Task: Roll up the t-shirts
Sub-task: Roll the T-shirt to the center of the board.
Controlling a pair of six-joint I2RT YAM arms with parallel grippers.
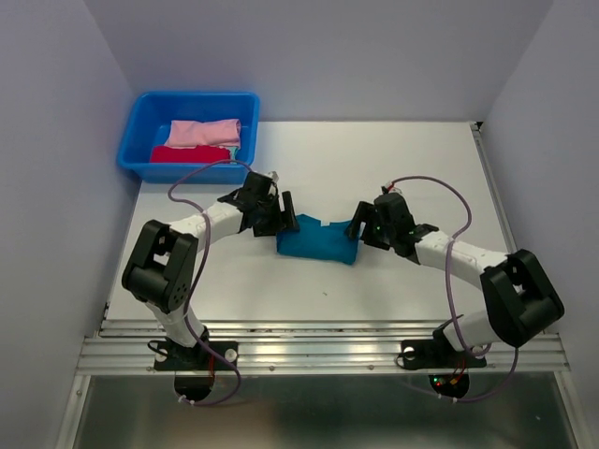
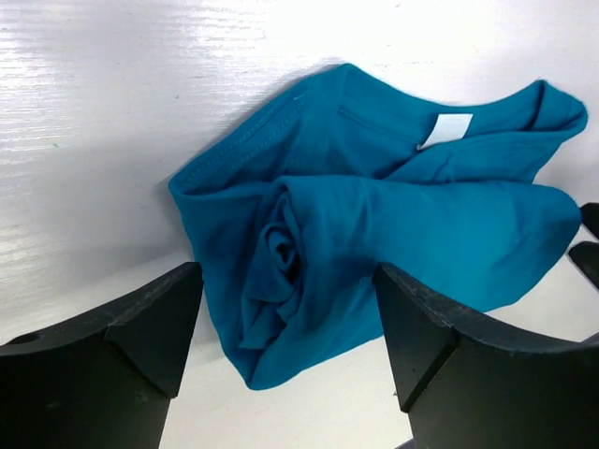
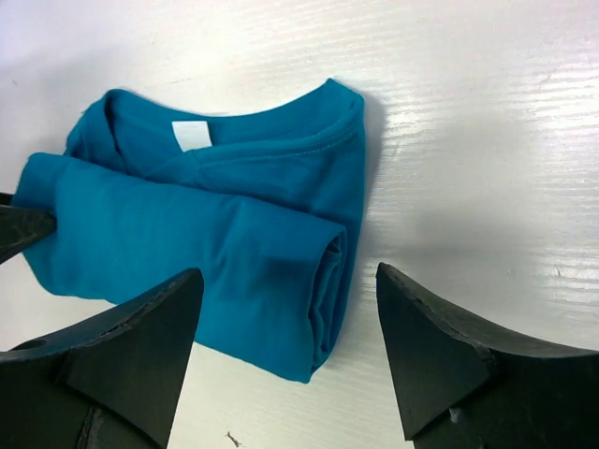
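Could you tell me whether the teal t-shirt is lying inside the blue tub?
No, the teal t-shirt lies only partly rolled on the white table, well apart from the blue tub.

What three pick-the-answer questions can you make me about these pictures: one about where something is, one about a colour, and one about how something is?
1. Where are the pink shirt and red shirt?
A) in the blue tub
B) on the floor
C) in a gripper

2. What colour is the partly rolled shirt?
A) yellow
B) teal
C) white

3. How are the left gripper and right gripper?
A) both shut
B) one shut
C) both open

Answers:
1 A: both lie inside the tub at the far left.
2 B: both wrist views show teal cloth.
3 C: each wrist view shows its fingers spread wide, one over the cloth and one by its end.
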